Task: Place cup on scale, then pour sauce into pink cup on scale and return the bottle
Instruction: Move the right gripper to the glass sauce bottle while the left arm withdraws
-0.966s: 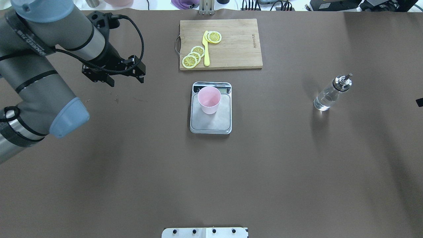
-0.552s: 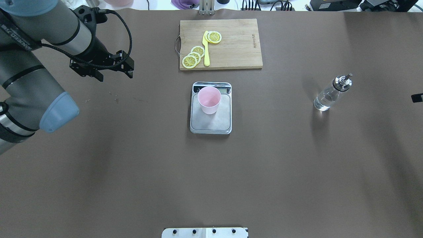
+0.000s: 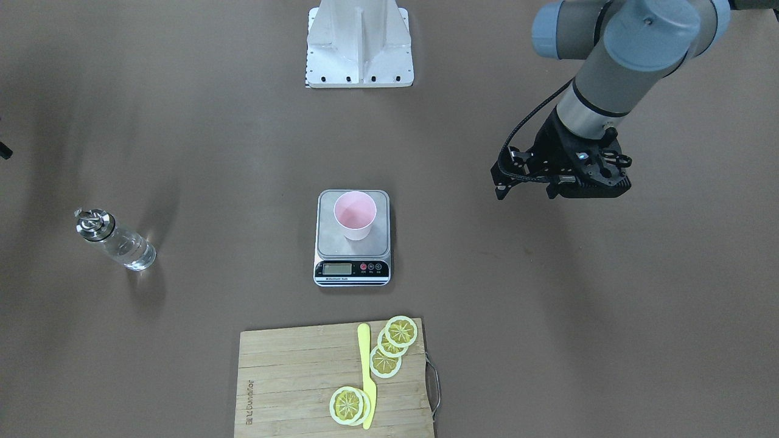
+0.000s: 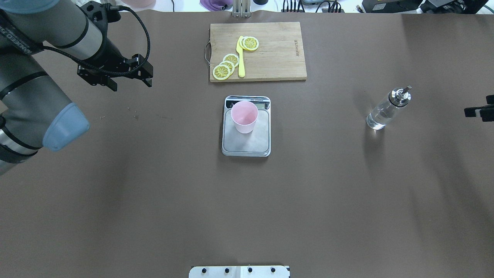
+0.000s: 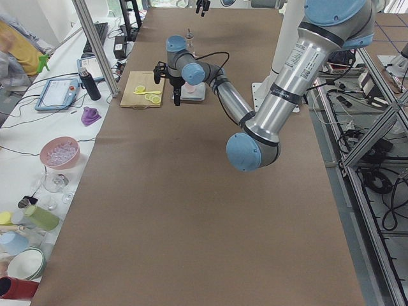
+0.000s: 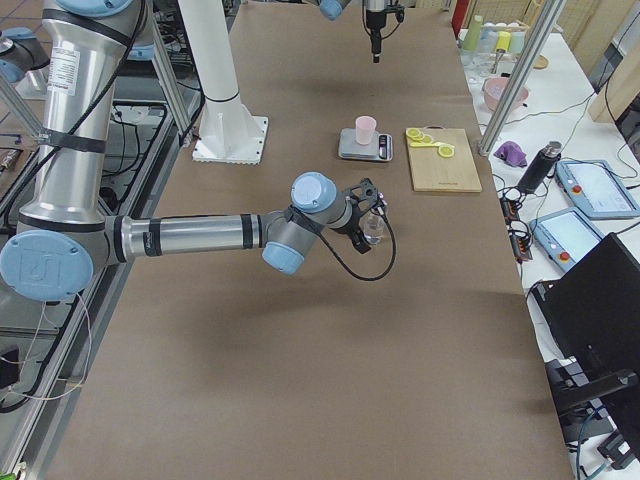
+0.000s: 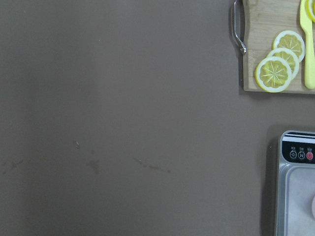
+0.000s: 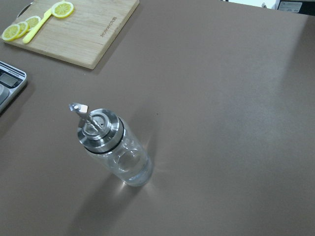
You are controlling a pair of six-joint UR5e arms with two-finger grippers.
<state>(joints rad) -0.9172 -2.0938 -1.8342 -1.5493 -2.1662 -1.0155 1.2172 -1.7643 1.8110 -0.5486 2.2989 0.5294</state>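
Hovering over bare table (image 4: 247, 216), the left gripper (image 4: 131, 83) hangs well away from everything, jaws open and holding nothing. Its wrist camera looks straight down on brown tabletop, with only a corner of the board (image 7: 275, 73) and the scale's button strip at the frame's edge.

Centre stage, the cup (image 4: 244, 116) stands upright on the scale (image 4: 246, 144), sitting toward the display end of the steel platform, mouth up. From the front-facing camera the cup (image 3: 355, 214) looks empty inside, and the scale's (image 3: 353, 267) display faces that camera.

Over on the robot's right, the bottle (image 4: 382, 114) stands upright on the table, well apart from the scale, with nothing touching it. The right wrist camera looks down on it: metal pourer on top, clear sauce (image 8: 132, 169) sitting low in the glass.

At the overhead view's right edge, the right gripper (image 4: 478, 112) just pokes into frame, near the bottle but clear of it. So little of it shows that I can't tell how its jaws stand.

Beyond the scale, the board (image 4: 270, 58) carries lemon slices (image 4: 225, 66) and a yellow knife (image 4: 241, 61).
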